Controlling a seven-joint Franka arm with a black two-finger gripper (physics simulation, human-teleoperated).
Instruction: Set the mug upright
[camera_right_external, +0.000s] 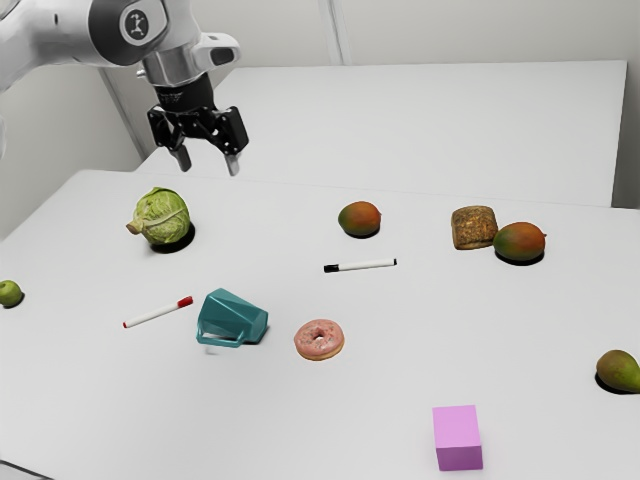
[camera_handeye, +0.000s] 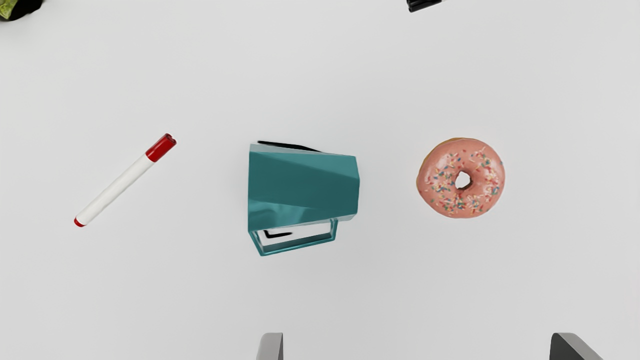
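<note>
Mug (camera_handeye: 304, 187) is lying on its side near the donut (camera_handeye: 461, 178), so upright is still pending. Its long axis is pointing roughly at the donut: narrow end facing it, wide end facing away, handle sticking out sideways. Gripper (camera_right_external: 208, 168) is hanging well above donut level, jaws released, spread wide, gripping nothing. Their opening line is running roughly parallel to the mug-donut axis. I'm guessing the narrow end is the base, needing a swing down.
</note>
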